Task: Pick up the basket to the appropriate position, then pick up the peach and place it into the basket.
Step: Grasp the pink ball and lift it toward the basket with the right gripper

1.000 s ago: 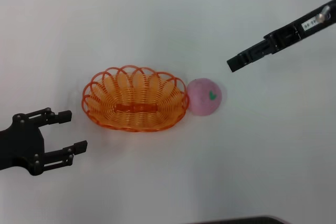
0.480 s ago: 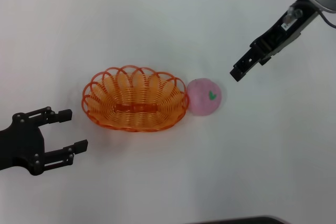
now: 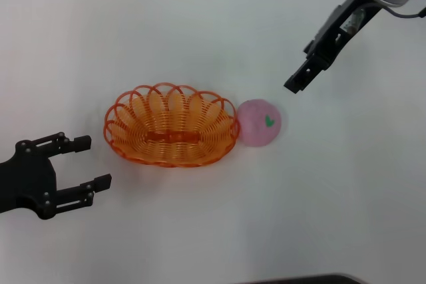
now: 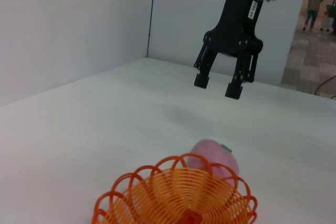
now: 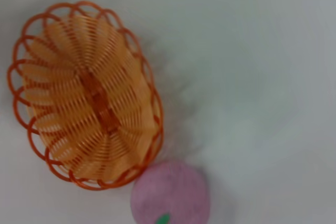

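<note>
The orange wire basket (image 3: pixel 136 124) stands empty on the white table, mid-left. The pink peach (image 3: pixel 259 123) with its green leaf mark rests against the basket's right end. My right gripper (image 3: pixel 296 84) hangs above the table, up and to the right of the peach and apart from it. The left wrist view shows this gripper (image 4: pixel 217 85) with its fingers spread, above the peach (image 4: pixel 212 156) and the basket (image 4: pixel 173 195). My left gripper (image 3: pixel 93 162) is open and empty, left of the basket. The right wrist view looks down on the basket (image 5: pixel 58 93) and the peach (image 5: pixel 170 192).
The white table (image 3: pixel 200 231) stretches around the basket and peach. A dark edge (image 3: pixel 299 279) shows at the table's front. White walls (image 4: pixel 63 24) stand behind the table in the left wrist view.
My right arm has swung round and now reaches in from the top right, its gripper tips staying up and right of the peach. The left gripper, basket and peach have not moved.
</note>
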{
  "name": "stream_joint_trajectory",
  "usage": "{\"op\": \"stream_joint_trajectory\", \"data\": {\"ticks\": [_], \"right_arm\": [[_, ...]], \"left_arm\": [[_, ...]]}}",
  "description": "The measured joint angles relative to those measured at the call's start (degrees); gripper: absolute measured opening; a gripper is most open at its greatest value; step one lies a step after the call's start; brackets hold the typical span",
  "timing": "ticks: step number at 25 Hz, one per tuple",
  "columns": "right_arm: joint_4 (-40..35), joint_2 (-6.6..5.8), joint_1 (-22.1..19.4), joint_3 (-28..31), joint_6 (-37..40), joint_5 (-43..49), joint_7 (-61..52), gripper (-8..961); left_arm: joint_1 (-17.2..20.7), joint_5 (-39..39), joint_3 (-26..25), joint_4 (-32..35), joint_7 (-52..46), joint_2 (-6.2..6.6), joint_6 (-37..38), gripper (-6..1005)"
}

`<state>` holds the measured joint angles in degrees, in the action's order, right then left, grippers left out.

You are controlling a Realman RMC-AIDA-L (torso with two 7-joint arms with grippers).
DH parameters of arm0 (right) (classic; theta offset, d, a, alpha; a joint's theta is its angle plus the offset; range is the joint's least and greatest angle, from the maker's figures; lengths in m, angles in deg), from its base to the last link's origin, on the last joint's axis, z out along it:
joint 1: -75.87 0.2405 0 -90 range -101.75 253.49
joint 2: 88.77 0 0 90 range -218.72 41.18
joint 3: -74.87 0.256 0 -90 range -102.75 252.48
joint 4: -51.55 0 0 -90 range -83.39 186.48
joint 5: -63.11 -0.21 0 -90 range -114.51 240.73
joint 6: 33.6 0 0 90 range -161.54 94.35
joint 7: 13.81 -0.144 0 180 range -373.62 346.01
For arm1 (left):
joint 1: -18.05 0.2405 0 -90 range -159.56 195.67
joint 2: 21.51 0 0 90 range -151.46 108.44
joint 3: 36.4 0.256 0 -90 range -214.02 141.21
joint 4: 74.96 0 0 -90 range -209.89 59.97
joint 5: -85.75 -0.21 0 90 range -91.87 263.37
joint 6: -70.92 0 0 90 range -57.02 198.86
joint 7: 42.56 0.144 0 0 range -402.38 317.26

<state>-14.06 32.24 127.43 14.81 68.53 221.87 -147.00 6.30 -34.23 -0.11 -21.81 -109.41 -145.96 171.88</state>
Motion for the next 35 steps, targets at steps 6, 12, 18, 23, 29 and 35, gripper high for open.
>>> {"op": "stream_joint_trajectory", "data": {"ticks": [6, 12, 18, 23, 29, 35], "right_arm": [[0.23, -0.03, -0.39, -2.74, -0.15, -3.27, 5.95, 885], [0.57, -0.06, -0.42, -5.59, 0.11, -4.1, 8.23, 886], [1.91, 0.01, -0.41, -8.6, -1.42, -5.27, 8.36, 887], [2.35, 0.01, -1.04, -12.91, -3.94, -7.03, 8.0, 888], [3.81, 0.01, -1.44, -17.65, -7.49, -7.29, 7.56, 889], [4.49, 0.01, -1.77, -22.02, -10.26, -8.7, 6.89, 890]], "left_arm": [[0.07, 0.31, -0.27, -0.24, -0.22, 0.0, -0.1, 742], [0.12, 0.34, -0.98, -0.67, 0.01, 0.07, -0.1, 742], [0.32, -0.14, -1.07, -0.55, 0.01, 0.17, 0.36, 743], [0.34, -0.17, -1.21, -0.64, 0.03, 0.18, 0.39, 744], [0.33, -0.16, -1.28, -0.68, 0.04, 0.13, 0.49, 745], [0.33, -0.16, -1.47, -0.69, -0.14, 0.09, 0.53, 747]]}}
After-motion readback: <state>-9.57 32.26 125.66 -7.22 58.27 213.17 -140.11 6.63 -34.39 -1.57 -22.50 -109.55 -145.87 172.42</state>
